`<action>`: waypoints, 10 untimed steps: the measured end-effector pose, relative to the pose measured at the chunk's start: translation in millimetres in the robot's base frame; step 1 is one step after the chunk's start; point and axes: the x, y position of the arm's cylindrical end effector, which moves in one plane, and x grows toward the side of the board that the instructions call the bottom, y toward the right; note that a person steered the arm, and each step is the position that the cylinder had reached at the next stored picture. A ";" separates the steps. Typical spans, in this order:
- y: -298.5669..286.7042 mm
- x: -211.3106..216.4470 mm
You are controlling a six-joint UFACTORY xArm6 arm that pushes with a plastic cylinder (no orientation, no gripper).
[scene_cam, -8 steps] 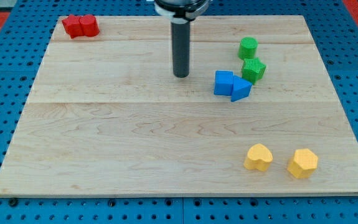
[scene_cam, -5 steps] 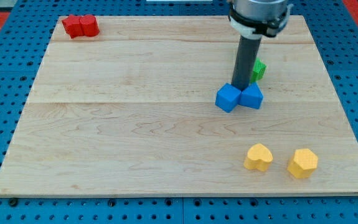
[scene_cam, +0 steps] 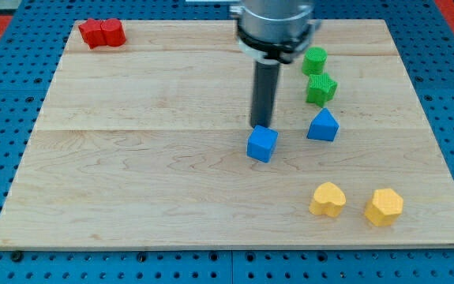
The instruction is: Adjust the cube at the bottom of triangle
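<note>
Item: wooden board, one arm above it, eight small blocks.

Tip: stood at the top edge of the blue cube, touching it or very nearly so. Placed there, on the cube's far side, it was set to push the cube toward the view's bottom. There were no jaws on this rig; the rod held nothing and met the cube only at its end.

Blue cube: lay near the board's middle, apart from the blue triangle, to that block's left and a little lower. By judgement it was not yet under the triangle; a push to the view's right seemed called for, which would need the tip on the cube's left side.

Blue triangle: stood just below the green blocks, clear of the rod.

Green blocks: one rounded, one blockier, one behind the other toward the view's top right.

Red blocks: a pair, touching, at the top left corner.

Yellow blocks: a heart shape and a faceted one, near each other at the bottom right.
</note>
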 end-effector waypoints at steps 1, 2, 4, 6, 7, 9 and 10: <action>-32.3 2.8; -27.7 33.7; 58.4 49.0; 68.5 50.3; 68.5 50.3; 59.1 50.7; 58.7 50.7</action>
